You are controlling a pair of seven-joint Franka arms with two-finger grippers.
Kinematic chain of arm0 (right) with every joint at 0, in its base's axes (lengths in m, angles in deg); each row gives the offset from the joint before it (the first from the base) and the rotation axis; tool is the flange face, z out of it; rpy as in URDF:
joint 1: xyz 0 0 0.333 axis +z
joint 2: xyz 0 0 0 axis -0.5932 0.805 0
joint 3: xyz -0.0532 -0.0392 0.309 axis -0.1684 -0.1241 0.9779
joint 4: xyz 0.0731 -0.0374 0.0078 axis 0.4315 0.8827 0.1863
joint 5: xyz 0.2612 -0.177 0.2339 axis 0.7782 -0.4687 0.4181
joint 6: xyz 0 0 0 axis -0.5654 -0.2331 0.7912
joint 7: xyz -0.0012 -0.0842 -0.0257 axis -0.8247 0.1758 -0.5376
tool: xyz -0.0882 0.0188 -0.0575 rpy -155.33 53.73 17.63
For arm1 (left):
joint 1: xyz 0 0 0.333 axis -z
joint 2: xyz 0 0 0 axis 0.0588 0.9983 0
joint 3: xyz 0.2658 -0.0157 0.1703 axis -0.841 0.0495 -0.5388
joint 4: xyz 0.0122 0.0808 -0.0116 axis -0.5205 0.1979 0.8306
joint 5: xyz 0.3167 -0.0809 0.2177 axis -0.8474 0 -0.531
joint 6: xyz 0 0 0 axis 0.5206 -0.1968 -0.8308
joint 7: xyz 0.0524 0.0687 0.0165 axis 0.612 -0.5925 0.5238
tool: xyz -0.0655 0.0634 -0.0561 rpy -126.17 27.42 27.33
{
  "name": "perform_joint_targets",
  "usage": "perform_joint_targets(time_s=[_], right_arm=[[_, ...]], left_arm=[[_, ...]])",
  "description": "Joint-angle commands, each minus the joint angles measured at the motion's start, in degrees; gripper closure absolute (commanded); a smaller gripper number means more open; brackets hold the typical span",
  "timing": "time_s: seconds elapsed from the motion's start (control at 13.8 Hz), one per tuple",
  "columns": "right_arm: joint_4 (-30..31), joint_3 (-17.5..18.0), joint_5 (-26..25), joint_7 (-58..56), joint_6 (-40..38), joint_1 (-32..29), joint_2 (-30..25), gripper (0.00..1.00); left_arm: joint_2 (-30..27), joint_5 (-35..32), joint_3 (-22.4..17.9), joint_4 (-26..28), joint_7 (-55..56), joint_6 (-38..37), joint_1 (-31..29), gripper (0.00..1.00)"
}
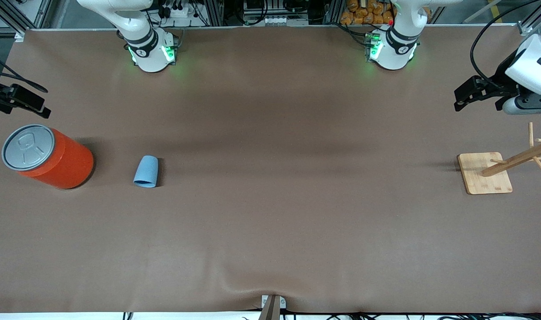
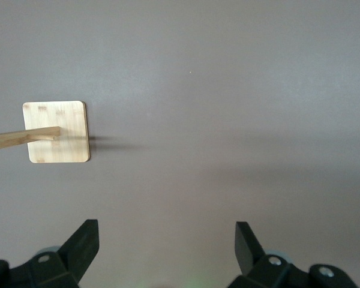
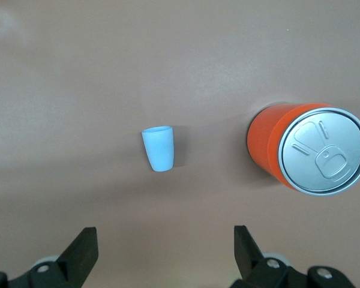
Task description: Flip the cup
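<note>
Left gripper [image 2: 167, 246]: upper right of the front view, spread wide, holding nothing, over bare table [image 1: 270, 178].
Right gripper [image 3: 165, 249]: upper left, fingers wide apart, holding nothing.
Cup [image 1: 146, 171]: lower left, beside the orange can [image 1: 48, 155].

The small light-blue tapered cup [image 1: 146, 171] lies on its side on the brown table [image 1: 270, 213] beside the large orange-red cylindrical can [image 1: 48, 156], toward the right arm's end. The bamboo peg stand [image 1: 484, 173] sits well apart, at the left arm's end.
</note>
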Motion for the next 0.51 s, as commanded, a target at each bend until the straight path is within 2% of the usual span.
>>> perform_joint_targets(time_s=[0.0,0.43], right_arm=[[0.42,-0.10,0.41,0.97,-0.29,0.28,-0.44,0.00],[0.42,-0.10,0.41,0.71,-0.29,0.28,-0.44,0.00]], left_arm=[[0.61,0.64,0.13,-1.69,-0.85,-0.74,-0.35,0.00],[0.70,0.64,0.04,-1.96,-0.76,-1.09,-0.62,0.00]])
